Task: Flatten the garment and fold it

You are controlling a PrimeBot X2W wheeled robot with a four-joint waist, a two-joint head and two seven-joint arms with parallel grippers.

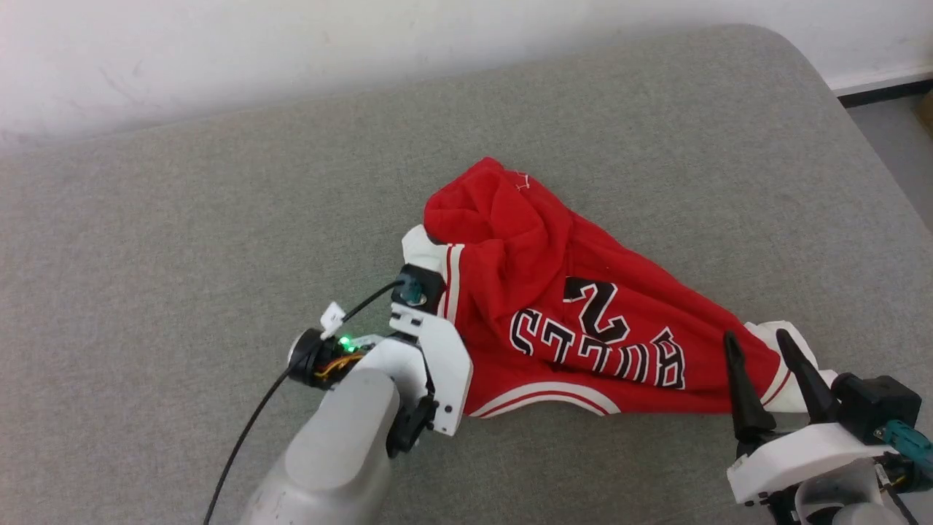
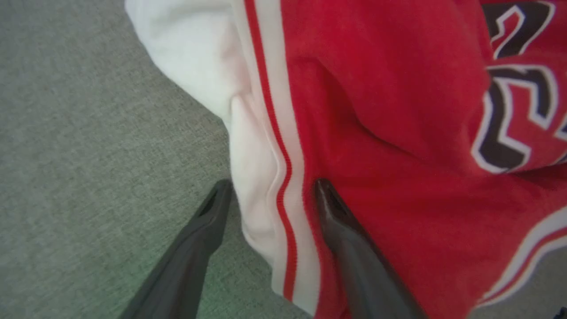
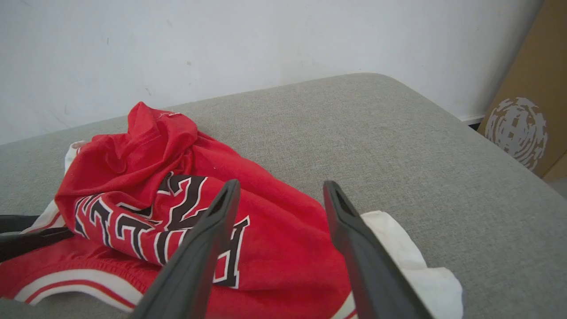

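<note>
Starting closest, the right gripper sits at the near right. Its two dark fingers are spread wide and they hold nothing. They point up over the near right end of the red shirt, right by a white sleeve that pokes out there. I cannot tell if the fingers touch the cloth.

The left gripper is at the shirt's left side, open wide too. One finger is over the grey top, just beside the other white sleeve. The other finger is over the red cloth. The red and white stripe runs between them, not pinched.

The shirt lies crumpled, a bit right of the middle of the grey top. Its black letters and a big 2 face up, upside down to the head camera. The far end is bunched in a lump.

Behind it all is a white wall. A brown box stands off to the right.
</note>
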